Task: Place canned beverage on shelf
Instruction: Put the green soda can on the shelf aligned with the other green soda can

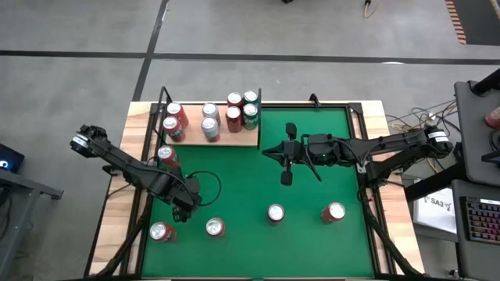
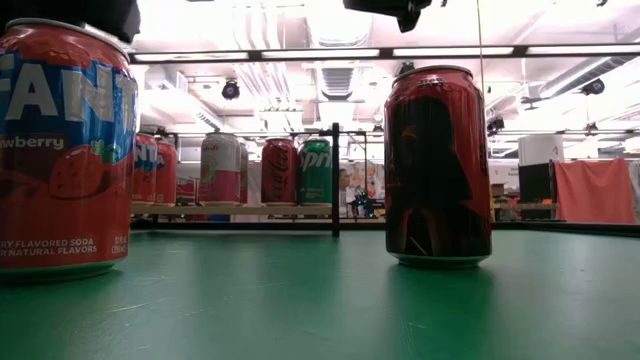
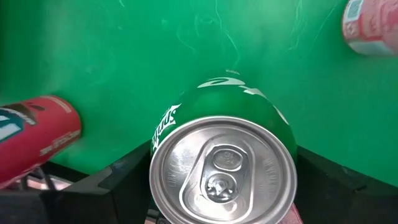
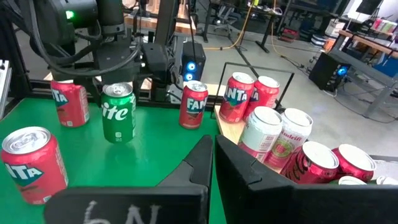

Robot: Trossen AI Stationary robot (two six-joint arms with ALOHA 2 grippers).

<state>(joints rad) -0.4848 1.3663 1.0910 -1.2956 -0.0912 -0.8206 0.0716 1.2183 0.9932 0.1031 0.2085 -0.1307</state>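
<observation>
My left gripper (image 1: pixel 185 207) points straight down over the green felt's near left part, shut on a green Sprite can (image 3: pixel 224 143) that also shows in the right wrist view (image 4: pixel 118 115). The high view hides the can under the gripper. The shelf (image 1: pixel 234 141), a pale wood panel with black rods, stands at the far left and bears several upright cans (image 4: pixel 273 140). My right gripper (image 4: pixel 212 163) hovers level over the felt's middle, just right of the shelf. It is shut, holds nothing and points toward the table's left. My left gripper pinches the Sprite can by its upper side wall (image 3: pixel 155 144), one finger (image 3: pixel 118 186) on each of two opposite sides. The fingers come from above and point down. The can stands upright under them; whether its base is off the felt I cannot tell.
Upright cans stand on the felt: two Fanta cans (image 1: pixel 162 232) (image 1: pixel 215 227) near the front left, one (image 1: pixel 166 156) by the shelf's near corner, and two more (image 1: pixel 275 212) (image 1: pixel 333 211) at the front right. The felt between shelf and front cans lies bare.
</observation>
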